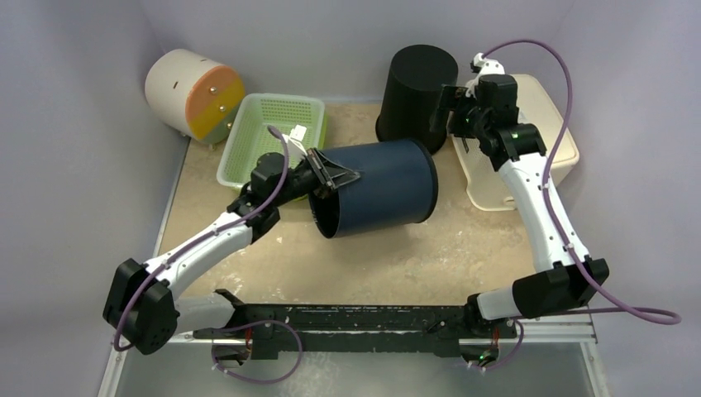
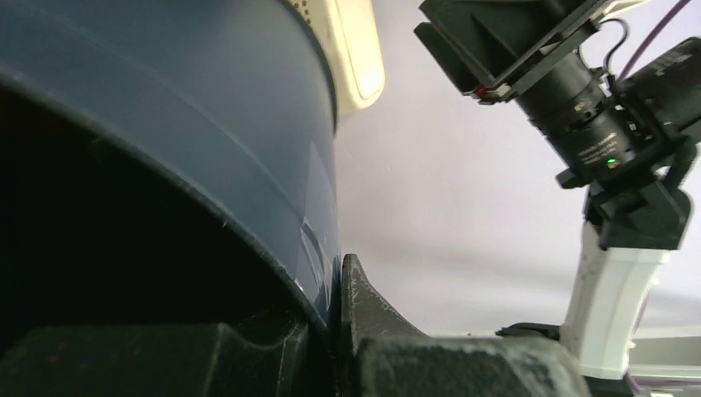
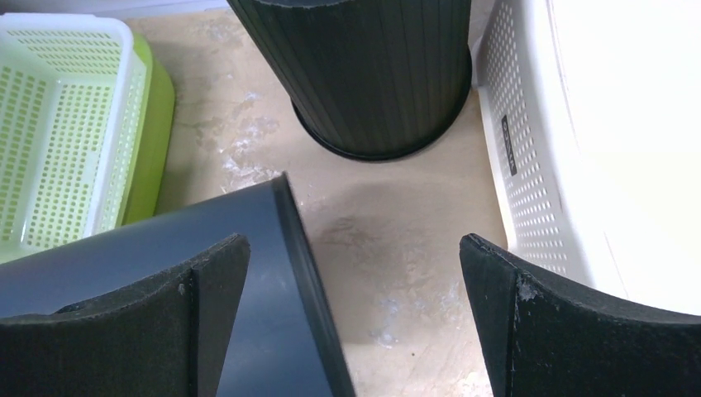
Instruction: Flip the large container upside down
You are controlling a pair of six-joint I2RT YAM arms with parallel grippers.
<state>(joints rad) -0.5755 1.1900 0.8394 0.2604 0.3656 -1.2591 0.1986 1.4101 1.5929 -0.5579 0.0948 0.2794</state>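
Left gripper (image 1: 331,176), mid-table: clamped tight on the rim of the dark blue container (image 1: 388,186), one finger inside the mouth, one outside. Container is on its side, mouth toward the left arm, base pointing right. Can't tell if it rests on the table (image 1: 397,265) or is lifted just off it.

Farther back, the right gripper (image 1: 453,112) hangs above the table with fingers spread wide and nothing between them, just beside the black ribbed bin (image 1: 416,87). White perforated basket (image 1: 529,165) is at its right.

Far left: green mesh basket (image 1: 273,132), then a cream and orange drum (image 1: 192,93) on its side in the corner.
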